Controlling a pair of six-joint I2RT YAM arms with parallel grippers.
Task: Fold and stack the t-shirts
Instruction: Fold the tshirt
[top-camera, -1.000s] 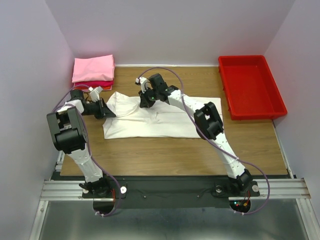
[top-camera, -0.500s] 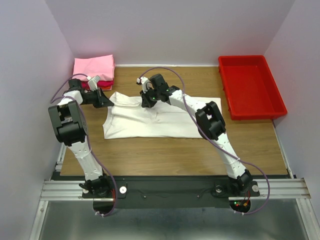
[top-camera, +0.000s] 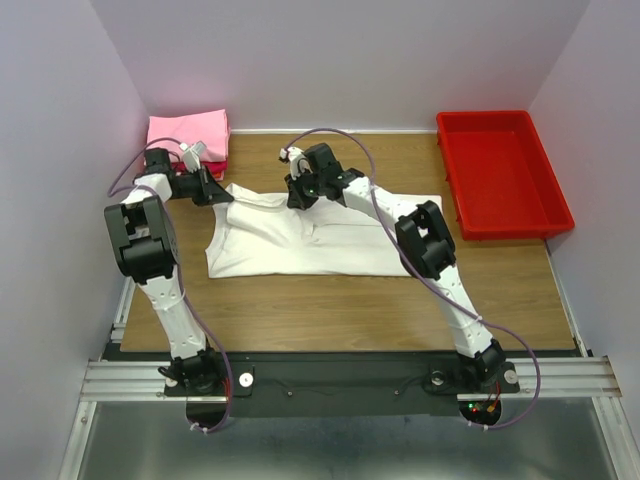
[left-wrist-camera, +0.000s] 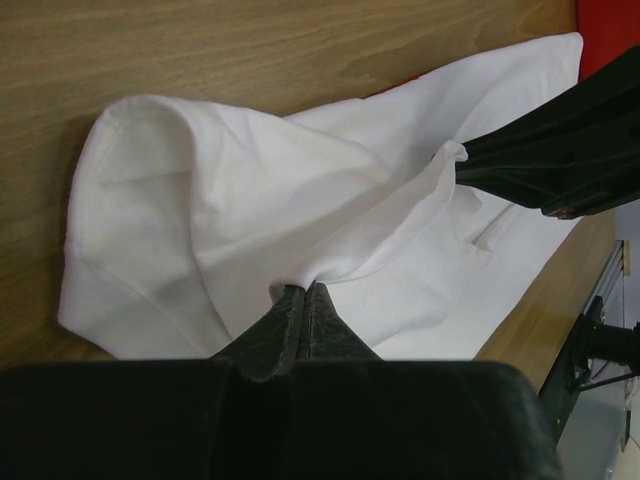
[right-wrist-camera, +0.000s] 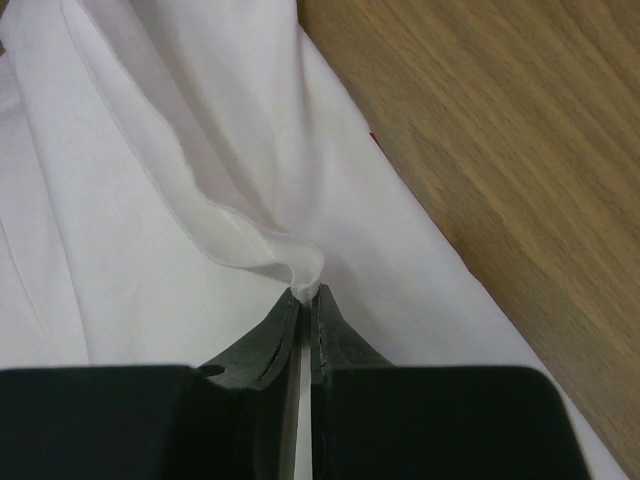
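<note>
Pale lilac walls (top-camera: 350, 60) close in a wooden table (top-camera: 350, 310). The white t-shirt (top-camera: 300, 245) lies on its middle-left part, spread crosswise with its near edge flat on the wood. Its far edge is gathered up between the two arms.

The left gripper (top-camera: 222, 196) is at the shirt's far left corner, clenched on a pinch of cloth. In the left wrist view its dark fingers (left-wrist-camera: 285, 315) press tight together, with white fabric bunching out from their tips. The right gripper (top-camera: 297, 198) is further along the same far edge, towards the middle of the table. It too is clamped on the shirt: the right wrist view shows a small curl of hem caught between its closed tips.

From the left wrist camera a ridge of cloth runs from one pinch to the other, and a sleeve opening (left-wrist-camera: 130, 160) sags to the left of it. A tiny red speck (right-wrist-camera: 372, 140) shows at the cloth's edge in the right wrist view. It may be part of the print, but it is too small to tell.

At the far left corner of the table a folded pink t-shirt (top-camera: 187, 135) sits on a folded red t-shirt (top-camera: 220, 164), just beyond the left gripper. The red tray (top-camera: 500, 170) stands at the far right, well apart from the white shirt.
</note>
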